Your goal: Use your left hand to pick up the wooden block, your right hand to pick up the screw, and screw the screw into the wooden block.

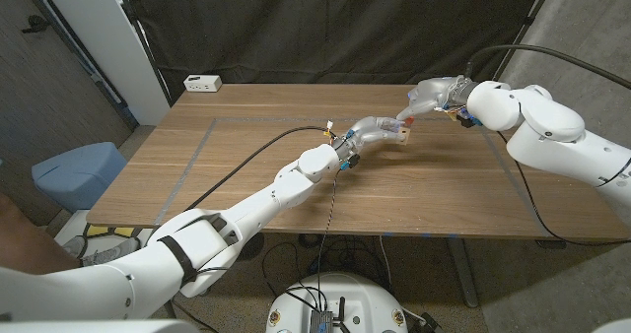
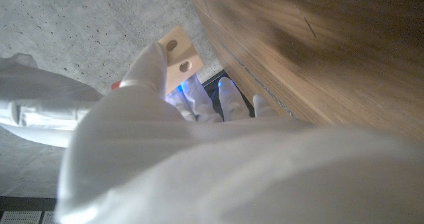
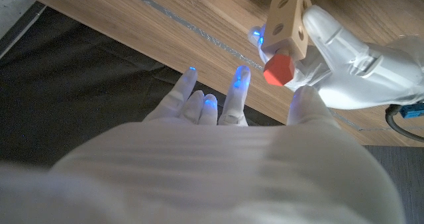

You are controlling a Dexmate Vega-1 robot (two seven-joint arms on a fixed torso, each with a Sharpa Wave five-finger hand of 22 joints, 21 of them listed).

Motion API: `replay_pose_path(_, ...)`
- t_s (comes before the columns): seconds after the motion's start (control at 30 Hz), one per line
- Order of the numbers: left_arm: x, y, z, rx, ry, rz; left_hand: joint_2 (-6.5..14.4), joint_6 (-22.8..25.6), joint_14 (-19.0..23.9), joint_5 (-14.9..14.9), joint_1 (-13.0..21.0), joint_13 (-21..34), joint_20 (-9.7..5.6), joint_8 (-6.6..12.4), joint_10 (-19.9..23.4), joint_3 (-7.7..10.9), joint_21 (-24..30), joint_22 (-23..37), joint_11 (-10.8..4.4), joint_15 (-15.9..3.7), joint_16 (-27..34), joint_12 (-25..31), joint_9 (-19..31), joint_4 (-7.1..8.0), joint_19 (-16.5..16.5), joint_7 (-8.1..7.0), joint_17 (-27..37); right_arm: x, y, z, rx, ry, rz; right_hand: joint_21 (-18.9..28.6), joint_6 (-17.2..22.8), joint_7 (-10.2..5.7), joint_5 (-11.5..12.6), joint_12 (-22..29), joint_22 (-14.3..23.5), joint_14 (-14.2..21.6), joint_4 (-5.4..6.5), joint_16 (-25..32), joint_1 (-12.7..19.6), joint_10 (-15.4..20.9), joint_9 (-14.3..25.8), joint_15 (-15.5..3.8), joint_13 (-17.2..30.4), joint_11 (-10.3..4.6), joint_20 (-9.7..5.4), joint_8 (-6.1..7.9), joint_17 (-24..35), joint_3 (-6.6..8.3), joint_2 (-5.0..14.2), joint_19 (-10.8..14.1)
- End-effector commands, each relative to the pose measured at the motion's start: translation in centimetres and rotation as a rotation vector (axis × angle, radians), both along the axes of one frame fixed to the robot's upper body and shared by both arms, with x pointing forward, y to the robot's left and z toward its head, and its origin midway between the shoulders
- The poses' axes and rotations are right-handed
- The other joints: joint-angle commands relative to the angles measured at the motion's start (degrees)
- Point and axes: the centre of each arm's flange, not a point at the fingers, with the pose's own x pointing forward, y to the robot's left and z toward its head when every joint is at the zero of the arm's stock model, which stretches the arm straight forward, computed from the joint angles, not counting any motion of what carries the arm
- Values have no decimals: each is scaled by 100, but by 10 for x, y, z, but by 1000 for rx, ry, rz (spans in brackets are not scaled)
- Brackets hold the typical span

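Over the far middle of the wooden table (image 1: pixel 256 166), both arms meet above the boards. The left hand (image 1: pixel 373 132) grips the wooden block (image 1: pixel 402 129) clear of the table, its fingers wrapped round one end so the block's drilled faces stay exposed toward the other arm; that hold looks chosen to leave a hole free for threading. The right hand (image 1: pixel 434 99) hangs just beside the block on its far side. In the right wrist view its fingers (image 3: pixel 199 105) are spread and empty, while its thumb (image 3: pixel 301 95) reaches up toward the screw's head; whether it actually pinches the screw I cannot tell.

The block (image 3: pixel 288 15) is pale, square-edged wood with round holes in its sides, two of them plain in the left wrist view (image 2: pixel 177 57). The screw (image 3: pixel 278 68) shows as a red, faceted head set against the block's end, so it seems already seated in a hole; its shank is hidden.
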Motion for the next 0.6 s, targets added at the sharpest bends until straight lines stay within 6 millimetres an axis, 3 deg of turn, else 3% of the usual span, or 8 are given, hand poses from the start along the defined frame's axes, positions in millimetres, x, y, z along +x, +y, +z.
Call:
replay_pose_path(0.03,1,2,-1,-6,3,1,134,244,48,29,-67,21,31,37,39,87,45,31,-29,-443,-30,23,95,37,40,-63,16,-8,-6,5,49,28,57,-29,-171,-28,36,-23,22,-81,-89,-51,181,-120,27,-103,22,4,-93,-93,3,42,32,-88)
replay_pose_path(0.37,2,4,-1,-8,5,4,132,241,46,26,-57,22,30,31,45,85,43,31,-30,-445,-27,25,94,30,39,-59,18,-10,-5,10,37,82,79,-37,-620,-203,100,-57,21,-385,-314,-165,617,-503,13,-23,34,-113,86,-407,-31,199,55,-357)
replay_pose_path(0.6,3,4,-1,-7,6,1,131,238,49,26,-55,23,38,27,40,82,42,31,-33,-448,-23,22,93,29,41,-58,19,-9,-5,11,15,105,75,-31,-857,-348,131,-64,19,-542,-392,-182,960,-751,11,-10,39,-227,131,-585,-34,333,-16,-497)
